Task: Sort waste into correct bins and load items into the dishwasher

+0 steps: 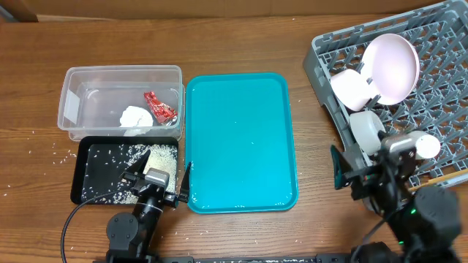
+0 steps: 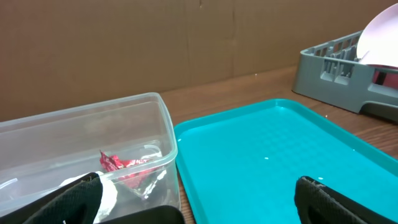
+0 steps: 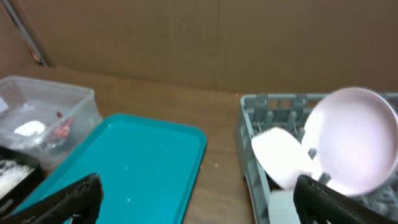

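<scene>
The clear tub holds the red wrapper and the white tissue wad; both also show in the left wrist view. The black tray holds rice grains. The grey dish rack holds the pale pink plate, white bowls, a cup and a chopstick. My left gripper is open and empty over the black tray's front right corner. My right gripper is open and empty at the rack's front left.
The teal serving tray lies between the bins and the rack, bare except for a few specks. Loose rice grains are scattered on the wooden table left of the black tray. A cardboard wall stands behind.
</scene>
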Controlling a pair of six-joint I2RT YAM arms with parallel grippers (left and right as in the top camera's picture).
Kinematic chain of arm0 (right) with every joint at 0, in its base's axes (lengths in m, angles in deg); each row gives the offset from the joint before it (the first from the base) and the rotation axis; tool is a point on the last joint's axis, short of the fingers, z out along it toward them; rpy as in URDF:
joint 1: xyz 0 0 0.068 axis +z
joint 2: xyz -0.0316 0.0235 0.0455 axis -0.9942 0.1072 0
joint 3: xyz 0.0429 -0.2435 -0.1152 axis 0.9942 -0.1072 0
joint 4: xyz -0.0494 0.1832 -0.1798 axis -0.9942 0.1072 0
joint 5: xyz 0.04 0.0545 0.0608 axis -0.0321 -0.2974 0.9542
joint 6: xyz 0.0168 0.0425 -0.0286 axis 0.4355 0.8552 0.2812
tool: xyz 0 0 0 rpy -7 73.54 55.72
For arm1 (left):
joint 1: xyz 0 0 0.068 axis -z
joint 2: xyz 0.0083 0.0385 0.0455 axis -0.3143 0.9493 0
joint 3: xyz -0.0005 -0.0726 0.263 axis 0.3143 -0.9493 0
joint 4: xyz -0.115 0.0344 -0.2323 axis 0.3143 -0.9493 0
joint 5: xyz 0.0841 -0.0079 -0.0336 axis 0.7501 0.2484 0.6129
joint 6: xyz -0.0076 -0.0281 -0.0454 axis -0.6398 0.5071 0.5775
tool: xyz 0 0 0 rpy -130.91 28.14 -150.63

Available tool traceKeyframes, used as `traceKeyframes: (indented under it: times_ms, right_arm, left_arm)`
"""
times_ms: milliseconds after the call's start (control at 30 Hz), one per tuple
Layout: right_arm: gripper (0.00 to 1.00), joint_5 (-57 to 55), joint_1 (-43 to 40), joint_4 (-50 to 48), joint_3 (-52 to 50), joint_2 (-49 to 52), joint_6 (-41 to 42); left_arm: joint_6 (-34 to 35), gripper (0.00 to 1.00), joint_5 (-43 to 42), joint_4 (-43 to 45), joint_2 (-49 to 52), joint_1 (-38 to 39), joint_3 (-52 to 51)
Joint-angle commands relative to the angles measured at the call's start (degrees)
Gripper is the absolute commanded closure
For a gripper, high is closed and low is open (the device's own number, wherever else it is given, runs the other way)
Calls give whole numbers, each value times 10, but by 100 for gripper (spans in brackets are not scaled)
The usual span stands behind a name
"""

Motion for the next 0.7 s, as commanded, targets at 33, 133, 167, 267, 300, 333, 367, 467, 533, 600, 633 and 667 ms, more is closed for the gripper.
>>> traceKeyframes:
  times_ms: [33, 133, 167, 267, 300, 333, 367, 467, 533, 600, 633, 667]
  right_arm:
    - [0, 26, -24, -71, -132, -103, -2]
    - [0, 46, -42, -144, -235, -172, -2]
    - [0, 50, -46, -171, -267, -191, -2]
    - [0, 54, -52, -235, -327, -222, -2]
    - [0, 57, -52, -261, -346, -222, -2]
    - [0, 61, -52, -279, -358, -222, -2]
    - [0, 69, -52, -311, -378, -222, -2]
    - [0, 73, -52, -311, -386, -222, -2]
    - [0, 71, -52, -308, -385, -222, -2]
    - [0, 71, -52, -307, -385, -222, -2]
    - [0, 71, -52, -307, -385, -222, -2]
    - [0, 71, -52, -307, -385, -222, -2]
  left_arm:
    - [-13, 0, -7, 0, -5, -3, -2]
    - [-13, 0, -7, 0, -5, -3, -2]
    - [-13, 0, -7, 0, -5, -3, -2]
    - [-13, 0, -7, 0, -5, -3, -2]
    - [-13, 0, -7, 0, -5, -3, -2]
    - [-13, 0, -7, 0, -5, -3, -2]
    - [-13, 0, -7, 0, -5, -3, -2]
    - [-13, 0, -7, 0, -5, -3, -2]
    - [-13, 0, -7, 0, -5, -3, -2]
    - [-13, 0, -7, 0, -5, -3, -2]
    - [-13, 0, -7, 0, -5, -3, -2]
    - [-13, 0, -7, 0, -5, -3, -2]
